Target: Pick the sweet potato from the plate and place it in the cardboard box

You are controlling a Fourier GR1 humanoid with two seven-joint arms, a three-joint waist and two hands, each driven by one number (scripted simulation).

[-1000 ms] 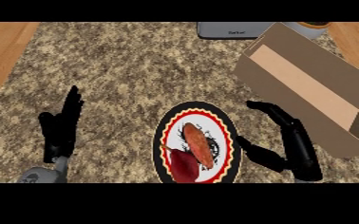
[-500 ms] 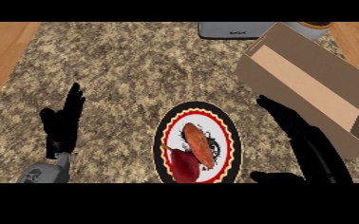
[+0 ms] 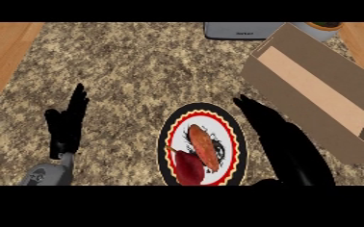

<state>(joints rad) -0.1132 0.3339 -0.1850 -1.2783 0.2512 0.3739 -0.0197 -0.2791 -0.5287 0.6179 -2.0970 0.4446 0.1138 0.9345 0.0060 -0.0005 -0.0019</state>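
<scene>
An orange-brown sweet potato (image 3: pixel 204 146) lies on a round plate (image 3: pixel 169 135) with a black, red and yellow rim, low in the middle of the head view. A dark red item (image 3: pixel 188 169) lies beside it on the plate's near part. The open cardboard box (image 3: pixel 305 90) stands tilted at the right. My right hand (image 3: pixel 281 140) is open with straight fingers, just right of the plate and over its right rim, between plate and box. It touches nothing that I can see. My left hand (image 3: pixel 66 124) rests open at the lower left, fingers up.
The counter's top (image 3: pixel 142 67) is speckled stone. A grey appliance (image 3: pixel 240 31) sits at the far edge, with a pot (image 3: pixel 323 28) at the top right corner. A wooden strip (image 3: pixel 14 43) runs along the left.
My right hand has straightened its fingers and moved left and forward, from beside the box to the plate's right rim. The left hand has barely moved. The sweet potato lies as before.
</scene>
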